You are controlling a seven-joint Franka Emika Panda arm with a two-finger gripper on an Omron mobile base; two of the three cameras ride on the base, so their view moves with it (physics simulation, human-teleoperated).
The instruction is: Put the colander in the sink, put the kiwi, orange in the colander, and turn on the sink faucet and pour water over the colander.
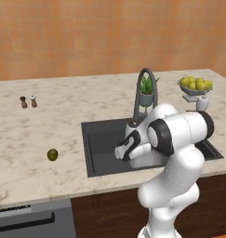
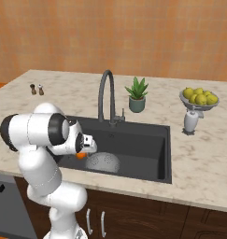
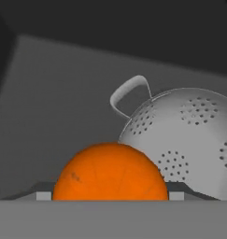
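The pincer point(image 3: 110, 196) grips the orange point(image 3: 110, 172) low over the sink point(image 2: 133, 140), just beside the colander point(image 2: 102, 162) lying in it, so it must next move over the colander and let go, while the kiwi point(image 1: 52, 155) waits on the table point(image 1: 30, 135) beside the sink.

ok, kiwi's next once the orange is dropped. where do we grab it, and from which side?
Take the kiwi across its widest middle, hand coming straight down from above. It is small and round and sits alone on the flat counter left of the sink, with nothing close beside it, so the fingers should fit down on either side. Right now the hand holds the orange.
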